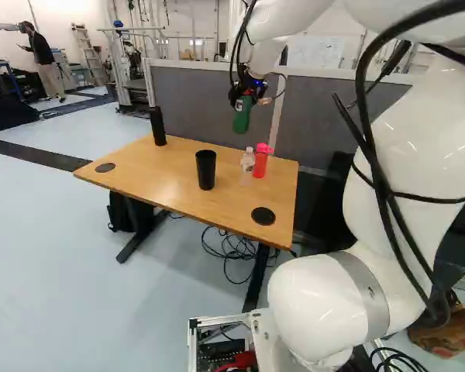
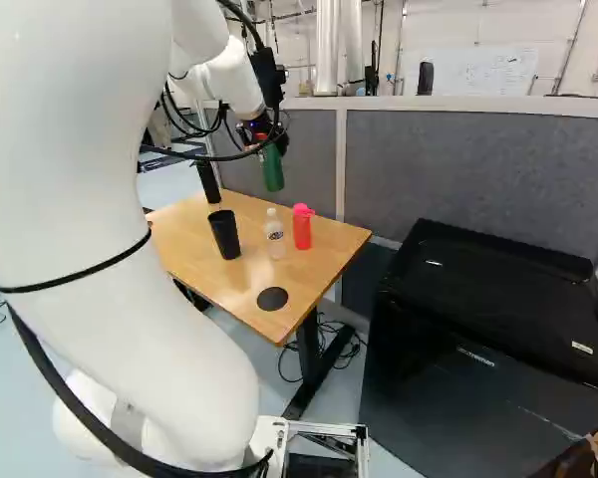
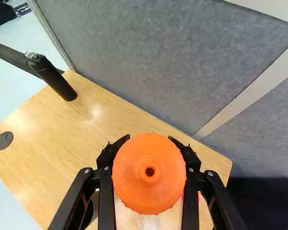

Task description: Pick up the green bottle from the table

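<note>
Black cup (image 1: 206, 170), three bottles (image 1: 247, 161) on table (image 1: 139, 169)

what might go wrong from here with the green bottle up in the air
The gripper has the green bottle near its orange cap, with the body hanging below, so it might swing or slip if the arm moves fast.

If lowered toward the near end of the table, it could knock over the clear bottle or the red bottle, which stand close together.

The gray partition rises behind the table; a careless swing that way may bump it.
</note>
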Available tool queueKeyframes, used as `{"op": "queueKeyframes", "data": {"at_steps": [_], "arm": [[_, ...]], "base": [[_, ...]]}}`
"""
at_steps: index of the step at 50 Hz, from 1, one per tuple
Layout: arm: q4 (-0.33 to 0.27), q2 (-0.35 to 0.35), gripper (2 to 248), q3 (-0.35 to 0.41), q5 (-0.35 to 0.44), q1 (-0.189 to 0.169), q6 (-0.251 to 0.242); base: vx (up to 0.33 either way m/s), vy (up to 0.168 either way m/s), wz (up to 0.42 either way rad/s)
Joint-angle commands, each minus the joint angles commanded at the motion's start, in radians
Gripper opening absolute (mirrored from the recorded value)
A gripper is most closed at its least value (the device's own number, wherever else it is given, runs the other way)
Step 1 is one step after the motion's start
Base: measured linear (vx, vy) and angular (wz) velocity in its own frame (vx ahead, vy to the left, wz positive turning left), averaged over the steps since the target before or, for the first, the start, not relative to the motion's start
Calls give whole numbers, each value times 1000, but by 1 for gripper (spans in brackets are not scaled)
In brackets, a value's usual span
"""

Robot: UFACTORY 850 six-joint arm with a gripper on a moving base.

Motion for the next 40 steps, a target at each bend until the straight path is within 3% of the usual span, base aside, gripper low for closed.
{"op": "queueKeyframes", "data": {"at_steps": [20, 40], "arm": [[0, 14, 24, -5, 0, 0, 0], [0, 64, 24, 45, 0, -2, 0]], "base": [[0, 0, 0], [0, 0, 0]]}}
